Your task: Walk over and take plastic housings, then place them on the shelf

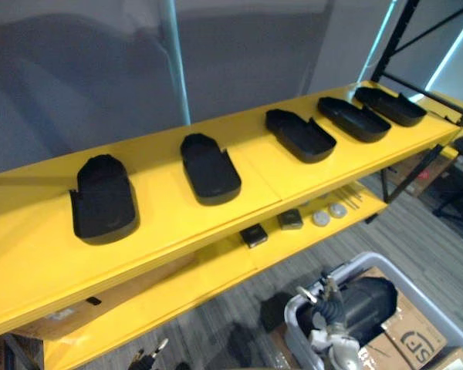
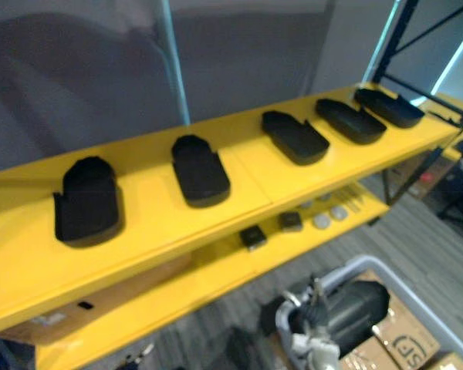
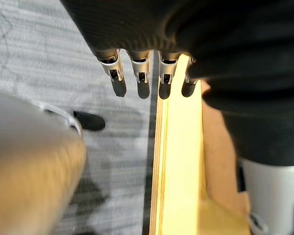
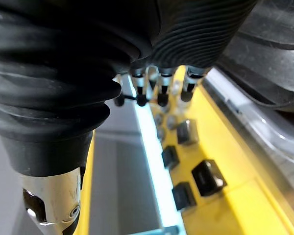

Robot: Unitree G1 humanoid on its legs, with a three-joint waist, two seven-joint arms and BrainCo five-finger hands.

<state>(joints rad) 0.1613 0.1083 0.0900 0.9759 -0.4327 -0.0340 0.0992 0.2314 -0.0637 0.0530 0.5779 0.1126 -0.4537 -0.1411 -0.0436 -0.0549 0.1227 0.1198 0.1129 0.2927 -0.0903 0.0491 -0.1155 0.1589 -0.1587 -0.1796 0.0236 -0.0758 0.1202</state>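
Plastic housings: you have five black plastic housings (image 1: 208, 168) lying in a row along the top board of the yellow shelf (image 1: 38, 262), each apart from the next.
Left hand: your left hand (image 3: 139, 81) hangs just beside the shelf's yellow edge, fingers straight and released, nothing in them. Its thumb is held out apart from the fingers.
Right hand: your right hand (image 4: 162, 93) is slack and empty, fingers toward the shelf's lower board.
Lower board: small black blocks (image 1: 254, 235) and round silver discs (image 1: 321, 218). You cannot tell what they are.
Bin: a grey bin (image 1: 417, 285) stands on the floor in front of the shelf. A dark bulky shape (image 1: 363, 304) with pale parts sits in it and is hard to make out.
Writing: the cardboard box (image 1: 413, 335) in the bin carries print, the letters SF. The pale label on the brown cardboard (image 1: 62, 312) under the shelf's top board is too small to read.
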